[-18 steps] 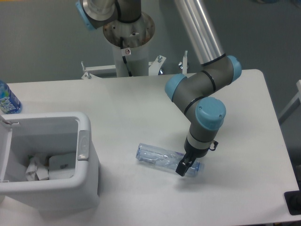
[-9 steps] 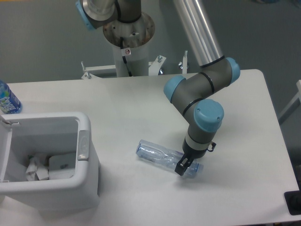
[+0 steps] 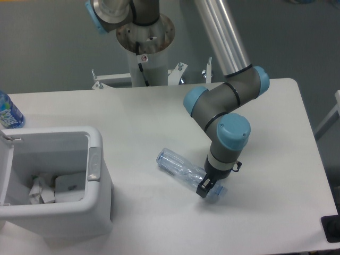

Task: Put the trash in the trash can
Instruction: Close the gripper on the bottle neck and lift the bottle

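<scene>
We see the gripper [image 3: 205,187] closed on the clear bottle [image 3: 183,172], which lies tilted on the desk [image 3: 149,117] near its front edge, well apart from the trash can [image 3: 98,183] at the front-left corner.

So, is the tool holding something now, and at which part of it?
The tool appears shut on the clear plastic bottle, gripping it near its right end. The bottle's left end points toward the trash can.
</scene>
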You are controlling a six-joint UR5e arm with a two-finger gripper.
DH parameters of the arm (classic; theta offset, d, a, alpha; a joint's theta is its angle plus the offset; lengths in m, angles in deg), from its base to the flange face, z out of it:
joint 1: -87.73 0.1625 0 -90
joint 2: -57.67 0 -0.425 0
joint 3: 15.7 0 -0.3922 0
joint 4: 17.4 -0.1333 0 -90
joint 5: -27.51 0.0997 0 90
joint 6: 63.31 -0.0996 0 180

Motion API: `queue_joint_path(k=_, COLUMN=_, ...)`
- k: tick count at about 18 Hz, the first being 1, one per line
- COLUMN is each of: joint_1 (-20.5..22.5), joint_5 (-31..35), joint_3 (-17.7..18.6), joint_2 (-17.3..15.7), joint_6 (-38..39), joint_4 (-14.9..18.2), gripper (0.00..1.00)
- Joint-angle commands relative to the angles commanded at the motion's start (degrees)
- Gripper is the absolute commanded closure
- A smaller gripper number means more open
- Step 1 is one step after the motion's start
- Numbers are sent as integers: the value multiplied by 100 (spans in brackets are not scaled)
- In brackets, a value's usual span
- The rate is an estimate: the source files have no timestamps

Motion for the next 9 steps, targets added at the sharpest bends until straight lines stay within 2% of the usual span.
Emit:
queue_joint_path(k=3, joint_1=-9, joint_5=9, joint_3=0, joint_2=-26, joint_6=0, joint_4=0, gripper=37)
queue_joint_path(k=9, joint_1=-9, joint_5=140, joint_3=-52, joint_2=-114, joint_6=-44, joint_4=35, gripper=38)
